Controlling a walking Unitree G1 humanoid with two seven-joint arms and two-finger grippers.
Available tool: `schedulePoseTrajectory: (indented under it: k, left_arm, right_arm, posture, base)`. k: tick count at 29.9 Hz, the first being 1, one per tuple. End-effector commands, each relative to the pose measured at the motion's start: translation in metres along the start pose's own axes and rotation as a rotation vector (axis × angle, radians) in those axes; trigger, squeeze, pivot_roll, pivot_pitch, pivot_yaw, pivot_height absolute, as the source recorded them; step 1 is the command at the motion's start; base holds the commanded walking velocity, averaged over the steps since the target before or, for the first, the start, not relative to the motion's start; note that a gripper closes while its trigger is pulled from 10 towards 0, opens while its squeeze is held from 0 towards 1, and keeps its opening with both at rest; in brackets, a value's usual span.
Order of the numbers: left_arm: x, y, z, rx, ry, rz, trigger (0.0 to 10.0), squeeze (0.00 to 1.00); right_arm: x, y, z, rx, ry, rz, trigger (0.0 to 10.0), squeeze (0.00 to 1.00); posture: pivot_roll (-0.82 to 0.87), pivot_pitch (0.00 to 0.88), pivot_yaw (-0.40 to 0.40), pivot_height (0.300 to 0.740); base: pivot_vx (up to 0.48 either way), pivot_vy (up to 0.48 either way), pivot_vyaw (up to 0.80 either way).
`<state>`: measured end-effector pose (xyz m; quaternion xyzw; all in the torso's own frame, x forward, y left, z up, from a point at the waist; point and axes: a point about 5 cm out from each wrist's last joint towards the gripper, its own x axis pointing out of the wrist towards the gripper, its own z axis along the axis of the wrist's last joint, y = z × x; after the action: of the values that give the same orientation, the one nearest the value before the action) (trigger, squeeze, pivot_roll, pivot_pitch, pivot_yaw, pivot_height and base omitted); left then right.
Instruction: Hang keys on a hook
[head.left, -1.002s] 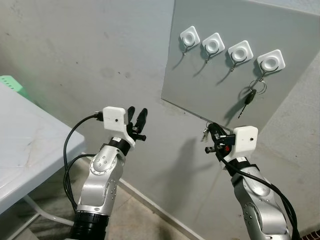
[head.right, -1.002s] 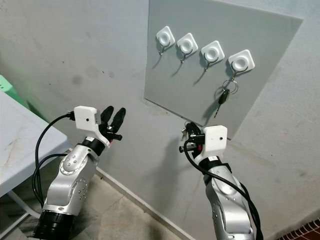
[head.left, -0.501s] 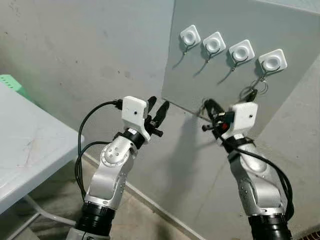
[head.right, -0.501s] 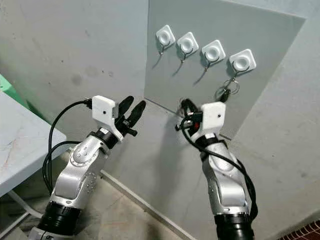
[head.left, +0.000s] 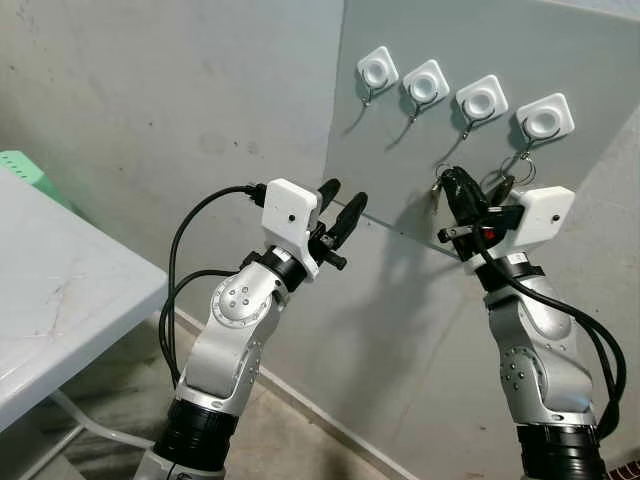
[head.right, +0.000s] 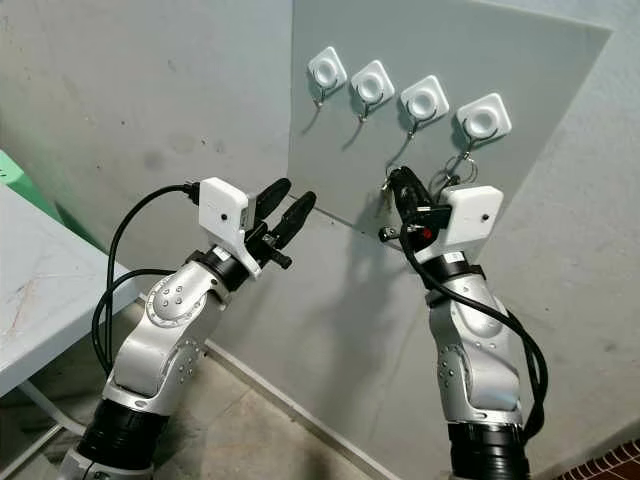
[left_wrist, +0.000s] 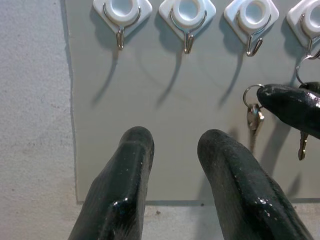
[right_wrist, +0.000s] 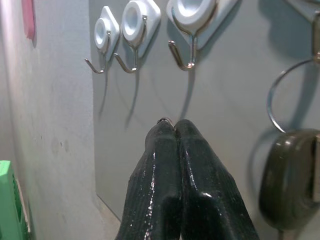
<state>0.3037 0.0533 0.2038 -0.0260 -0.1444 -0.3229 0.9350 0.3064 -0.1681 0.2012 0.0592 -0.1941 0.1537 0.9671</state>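
- Left eye view: a grey panel (head.left: 560, 60) on the wall carries 4 white hooks (head.left: 425, 82) in a row. The right gripper (head.left: 448, 183) is raised in front of the panel, below the third hook (head.left: 481, 103), fingers pressed together on a key ring with a small silver key (head.left: 437, 184) dangling from it. A second set, a black-headed key (head.left: 503, 187), hangs from the fourth hook (head.left: 544, 119), just beside the right gripper.
- Right eye view: the left gripper (head.right: 287, 205) is raised near the panel's lower left corner, fingers apart and holding nothing. A white table (head.right: 40, 290) stands at the robot's left.
- Left wrist view: the silver key hangs from the right gripper's fingertip (left_wrist: 280, 100), below the third hook.
- Right wrist view: the fingers (right_wrist: 172, 150) are closed together, a sliver of ring at their tips.
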Motion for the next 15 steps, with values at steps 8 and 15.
schedulePoseTrajectory:
  k: [8,15]
  left_arm:
    - [0.005,-0.010,0.010,0.007,-0.020,-0.062,10.0,0.00]
    - [0.005,-0.014,0.010,0.022,-0.020,-0.077,10.0,0.00]
  right_arm:
    - [0.000,0.006,0.025,0.034,-0.093,0.069,10.0,0.00]
    - [0.004,0.008,0.032,0.055,-0.118,0.081,10.0,0.00]
  posture:
    - [0.06,0.000,-0.029,0.740]
    - [0.06,0.000,-0.034,0.740]
  base:
    - [0.000,0.000,0.00]
    - [0.000,0.000,0.00]
